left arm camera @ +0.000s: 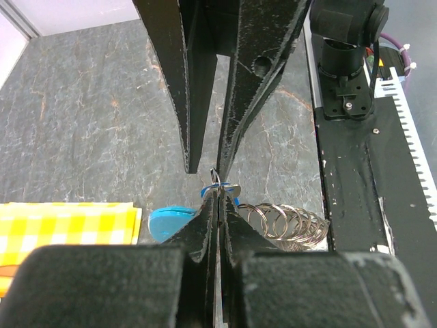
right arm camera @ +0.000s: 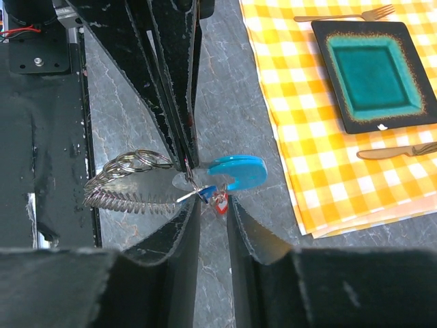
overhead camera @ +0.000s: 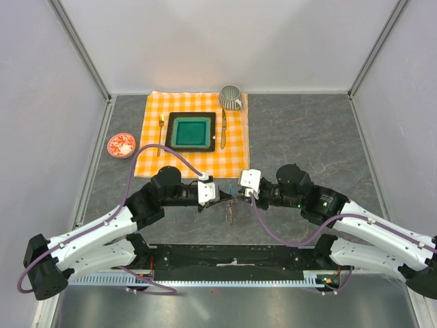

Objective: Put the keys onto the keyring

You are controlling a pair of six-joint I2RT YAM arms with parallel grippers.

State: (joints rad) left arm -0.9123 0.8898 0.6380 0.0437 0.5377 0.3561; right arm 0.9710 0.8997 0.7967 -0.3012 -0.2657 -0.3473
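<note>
Top external view: over the grey table (overhead camera: 307, 137), the left claw (left arm camera: 217, 201) is pinched tight on one end of the coiled keyring (right arm camera: 130, 181). The right claw (right arm camera: 212, 205) stands partly open, the red-tagged key (right arm camera: 220, 203) between its fingers, beside the blue-tagged key (right arm camera: 235, 171).

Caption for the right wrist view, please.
Left gripper pinches the keyring beside the blue tag; right gripper open around the red tag.

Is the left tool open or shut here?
Shut: the left tool has its fingers pressed together, pinching the keyring end.
</note>
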